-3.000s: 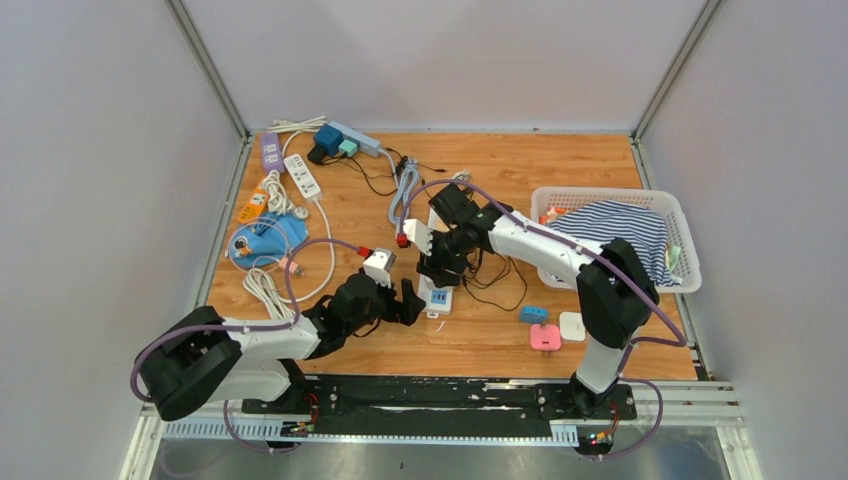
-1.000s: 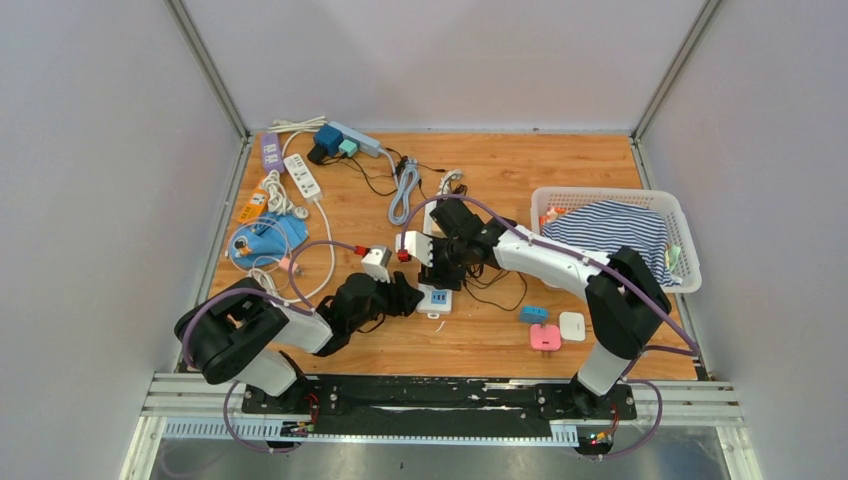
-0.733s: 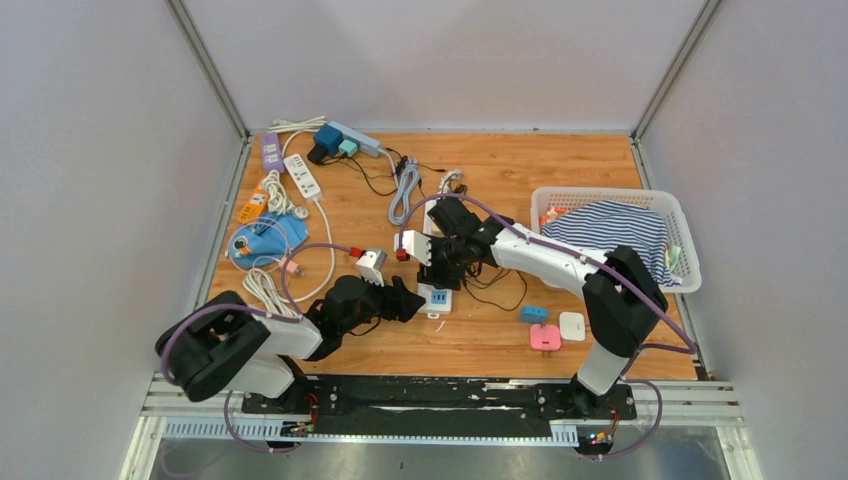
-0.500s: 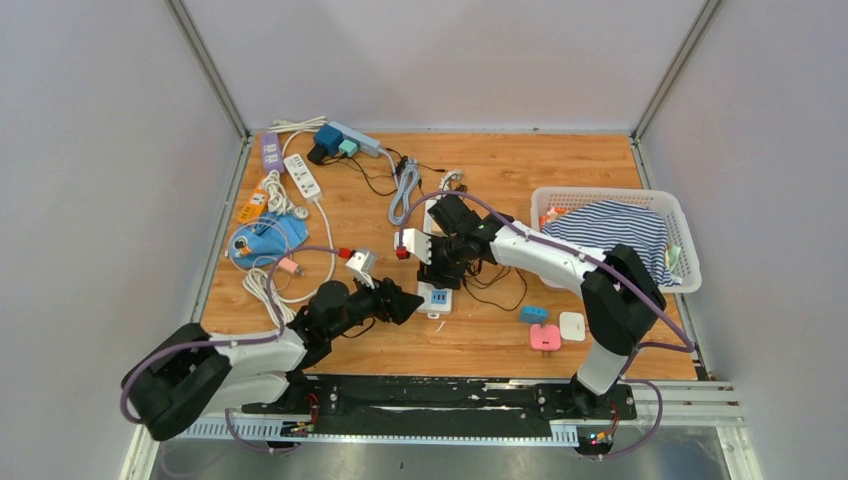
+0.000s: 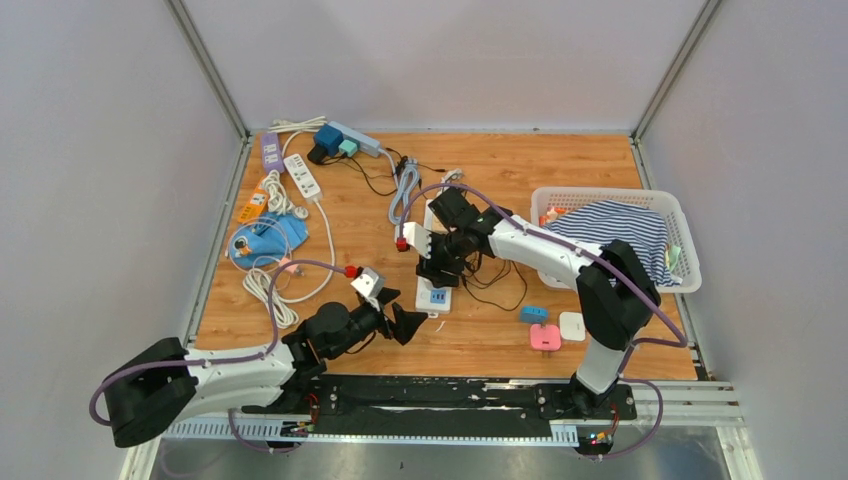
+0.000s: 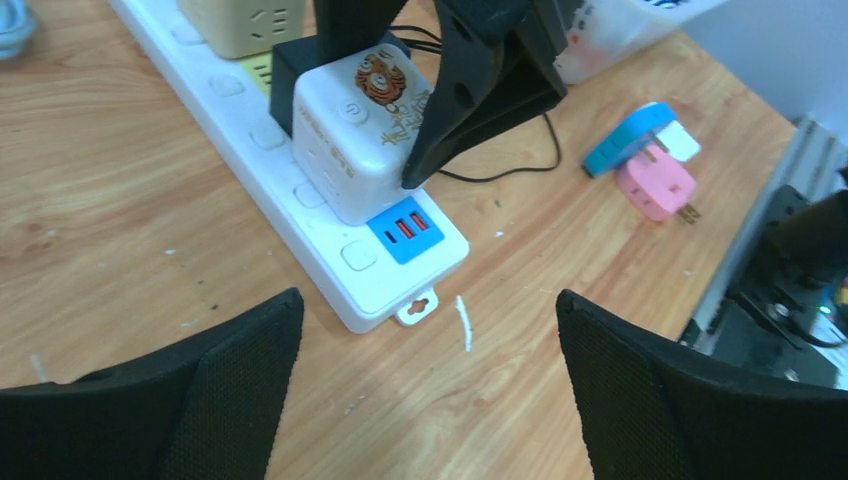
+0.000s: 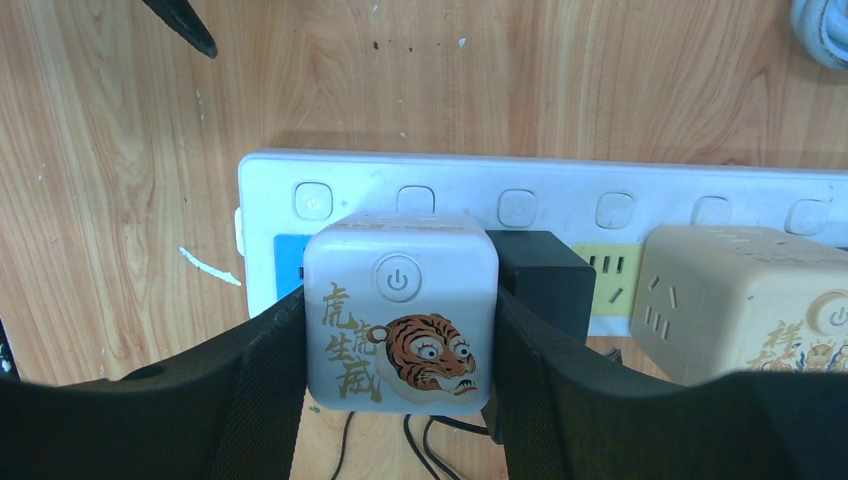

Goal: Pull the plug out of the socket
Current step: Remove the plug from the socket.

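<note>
**Inspector:** Left arm, pose?

**Observer:** The left arm (image 5: 240,365) lies low along the near edge of the table (image 5: 560,165), with its wrist pointed at the power strip (image 6: 300,215). The left jaws stand wide apart. Their fingers (image 6: 230,390) flank bare wood and hold nothing.

**Inspector:** Right arm?

**Observer:** The right arm (image 5: 540,245) reaches left, with its wrist bent down over the strip. The right jaws are closed on the tiger-print plug (image 7: 398,310), one pad (image 7: 250,380) against each side face. The plug stands at the strip's near end, beside the blue USB panel (image 6: 403,228).

**Inspector:** Obstructions?

**Observer:** A black plug (image 7: 540,275) touches the tiger-print plug on its far side. A beige cube (image 7: 740,300) sits just beyond that, and black cords trail off to the right. A pink adapter (image 6: 655,185) and a blue adapter (image 6: 625,140) lie well apart from the strip. The basket (image 5: 690,285) holds a striped cloth (image 5: 610,225).

**Inspector:** Change over the last second?

**Observer:** The left arm has risen a little beside the strip's end, and its jaws have widened. The right arm is almost where it was, with the same grip, and the plug is still on the strip
</note>
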Controlling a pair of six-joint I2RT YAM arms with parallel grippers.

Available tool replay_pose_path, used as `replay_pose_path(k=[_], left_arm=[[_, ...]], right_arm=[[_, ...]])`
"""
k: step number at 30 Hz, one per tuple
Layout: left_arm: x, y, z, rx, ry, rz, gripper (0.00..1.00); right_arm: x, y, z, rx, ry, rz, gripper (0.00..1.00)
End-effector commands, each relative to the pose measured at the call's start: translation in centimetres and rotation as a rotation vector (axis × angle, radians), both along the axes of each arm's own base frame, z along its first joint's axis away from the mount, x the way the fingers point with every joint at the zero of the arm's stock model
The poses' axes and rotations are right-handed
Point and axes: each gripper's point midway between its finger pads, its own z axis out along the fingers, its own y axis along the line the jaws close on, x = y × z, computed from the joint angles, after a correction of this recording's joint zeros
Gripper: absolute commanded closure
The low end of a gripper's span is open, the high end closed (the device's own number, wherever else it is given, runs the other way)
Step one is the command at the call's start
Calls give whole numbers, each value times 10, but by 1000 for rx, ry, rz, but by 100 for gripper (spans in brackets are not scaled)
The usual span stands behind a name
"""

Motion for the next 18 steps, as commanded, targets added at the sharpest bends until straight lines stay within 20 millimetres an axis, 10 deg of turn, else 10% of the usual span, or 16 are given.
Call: replay_pose_path(k=[1,18], left_arm=[[24,21,-4,92,-84,164,1],[53,-24,-33,120,-212,208,0]], right_arm=[[-17,-35,-49,-150,205,-138,100],[6,-33,-51,-97,215,-323,100]])
